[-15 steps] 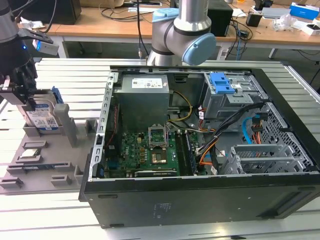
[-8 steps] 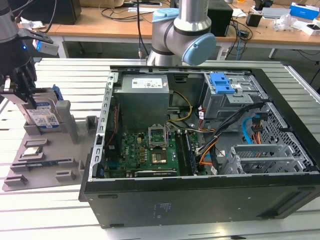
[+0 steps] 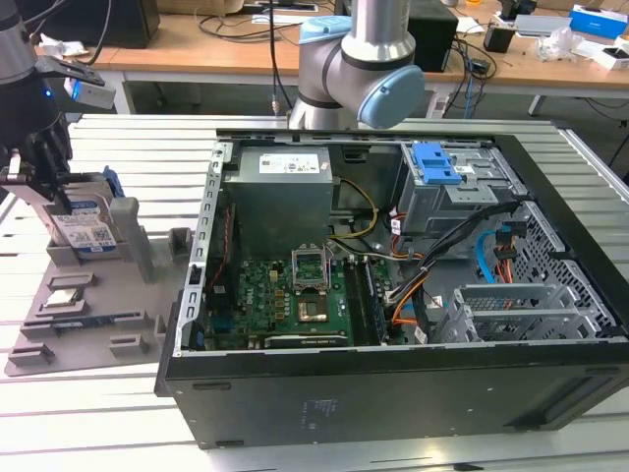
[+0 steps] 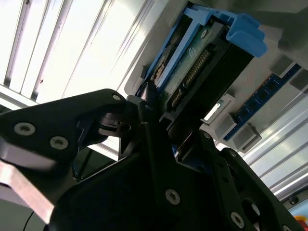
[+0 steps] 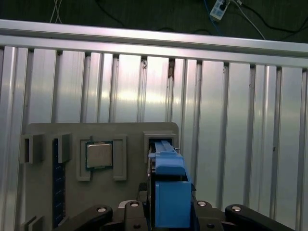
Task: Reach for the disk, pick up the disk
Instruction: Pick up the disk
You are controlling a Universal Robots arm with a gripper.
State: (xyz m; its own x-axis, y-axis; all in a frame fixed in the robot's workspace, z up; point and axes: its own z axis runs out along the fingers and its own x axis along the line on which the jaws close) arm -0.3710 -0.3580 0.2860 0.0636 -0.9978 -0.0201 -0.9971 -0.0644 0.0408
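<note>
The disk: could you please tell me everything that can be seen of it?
The disk is a flat silver metal drive with a blue-and-white label and a bright blue plastic bracket along its edges. The second wrist view shows its greenish circuit board and connector pins. It stands on edge in a slot of the grey holder, on the exterior view's left. The gripper sits over its top end.
</note>
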